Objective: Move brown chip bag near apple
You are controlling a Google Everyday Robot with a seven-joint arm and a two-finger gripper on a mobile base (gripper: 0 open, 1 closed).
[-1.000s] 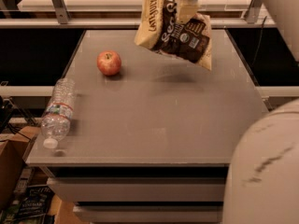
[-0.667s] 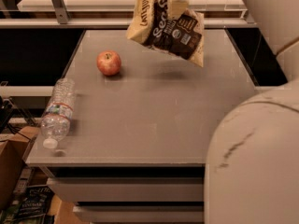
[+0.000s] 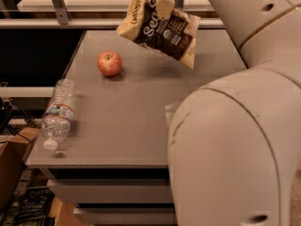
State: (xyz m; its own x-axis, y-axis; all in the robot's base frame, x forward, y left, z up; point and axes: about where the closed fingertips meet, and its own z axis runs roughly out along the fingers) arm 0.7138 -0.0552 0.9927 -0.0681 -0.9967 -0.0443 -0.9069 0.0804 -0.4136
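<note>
The brown chip bag [image 3: 160, 29] hangs in the air above the far middle of the table, tilted, cream edges and white script showing. My gripper [image 3: 164, 6] comes down from the top edge and is shut on the bag's upper edge. The red apple [image 3: 109, 63] sits on the table to the left of the bag and below it in the picture, a short gap away. The bag's shadow falls on the table under it.
A clear plastic water bottle [image 3: 56, 113] lies on its side at the table's [image 3: 122, 126] left edge. My arm's large pale body [image 3: 235, 145] fills the right foreground. Cardboard boxes and clutter sit on the floor at lower left.
The bag and gripper have moved left toward the apple. My arm's body has swung further into the right foreground.
</note>
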